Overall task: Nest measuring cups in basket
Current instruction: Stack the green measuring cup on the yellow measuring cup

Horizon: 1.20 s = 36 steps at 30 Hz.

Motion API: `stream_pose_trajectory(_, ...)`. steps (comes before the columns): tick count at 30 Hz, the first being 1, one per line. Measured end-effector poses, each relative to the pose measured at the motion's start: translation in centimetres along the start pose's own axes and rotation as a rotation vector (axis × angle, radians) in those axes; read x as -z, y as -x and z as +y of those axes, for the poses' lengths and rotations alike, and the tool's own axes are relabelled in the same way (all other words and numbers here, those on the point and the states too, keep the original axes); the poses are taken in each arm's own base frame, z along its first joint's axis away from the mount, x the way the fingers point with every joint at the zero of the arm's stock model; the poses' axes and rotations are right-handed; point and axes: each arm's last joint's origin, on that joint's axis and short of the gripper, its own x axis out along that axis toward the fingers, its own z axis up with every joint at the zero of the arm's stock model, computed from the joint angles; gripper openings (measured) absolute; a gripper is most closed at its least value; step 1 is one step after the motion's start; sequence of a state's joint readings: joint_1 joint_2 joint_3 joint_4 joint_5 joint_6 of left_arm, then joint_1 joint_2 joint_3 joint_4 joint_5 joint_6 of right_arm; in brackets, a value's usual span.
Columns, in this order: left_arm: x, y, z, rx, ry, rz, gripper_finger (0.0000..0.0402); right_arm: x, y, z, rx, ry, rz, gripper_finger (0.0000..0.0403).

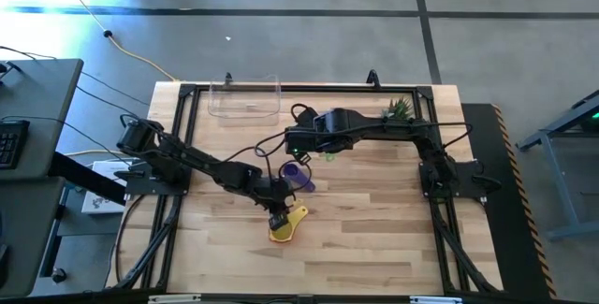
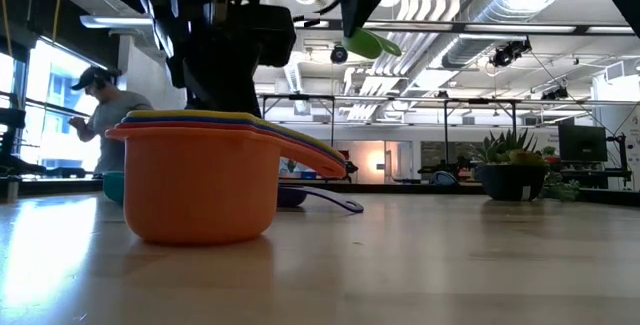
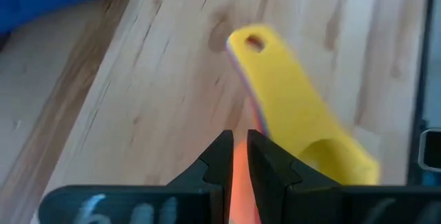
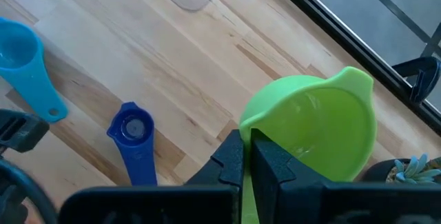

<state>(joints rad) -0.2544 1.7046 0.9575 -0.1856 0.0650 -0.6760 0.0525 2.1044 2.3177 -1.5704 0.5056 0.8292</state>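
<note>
Left gripper [image 1: 278, 220] sits mid-worktop toward the near edge, fingers [image 3: 219, 160] pinched narrow on the rim of the cup stack [image 2: 200, 175]: orange cup at the bottom, yellow [image 3: 296, 114] on top, other colours layered between. Stack rests on the wood, yellow handle pointing toward the right edge.

Right gripper [image 4: 247, 156] hangs above the worktop centre, closed tight on the green cup [image 4: 313, 127], held off the surface with its bowl tipped sideways.

Blue cup [image 4: 134, 138] lies flat on the wood near the centre, just beyond the stack; teal cup [image 4: 24, 62] lies near it, apart. The blue cup [image 1: 298, 175] shows beside the left arm's wrist in the high view.

Basket [image 1: 245, 96] stands at the far edge, left of middle, well apart from both grippers, no cups in it. Plant [image 1: 400, 108] near the far right corner. A person [image 2: 100, 110] stands in the room behind.
</note>
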Motion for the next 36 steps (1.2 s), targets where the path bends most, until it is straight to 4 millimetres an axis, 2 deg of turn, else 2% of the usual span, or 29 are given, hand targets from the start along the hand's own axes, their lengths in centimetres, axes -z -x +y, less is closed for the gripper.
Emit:
stream_pose_trajectory(4,-0.3,1.6,0.0,-0.044,-0.005,-0.045,0.0035,0.1,0.1,0.1,-0.003,0.014,0.000,0.0000)
stream_pose_trajectory(9,-0.6,4.1,0.3,-0.072,0.016,-0.056,0.0035,0.5,0.4,0.6,-0.019,0.118,-0.008,0.0000)
stream_pose_trajectory(19,1.1,10.0,1.2,-0.198,0.158,0.009,0.0035,0.7,1.0,1.9,-0.127,0.406,-0.045,0.0000)
stream_pose_trajectory(27,2.7,14.3,2.1,-0.248,0.329,0.021,0.0035,0.9,1.9,3.9,-0.331,0.751,-0.134,0.0000)
stream_pose_trajectory(31,3.4,15.7,2.4,-0.249,0.425,0.035,0.0035,1.6,2.8,5.1,-0.452,1.008,-0.210,0.0000)
stream_pose_trajectory(36,3.8,16.7,2.4,-0.226,0.522,0.044,0.0035,2.8,3.9,6.5,-0.559,1.223,-0.294,0.0001)
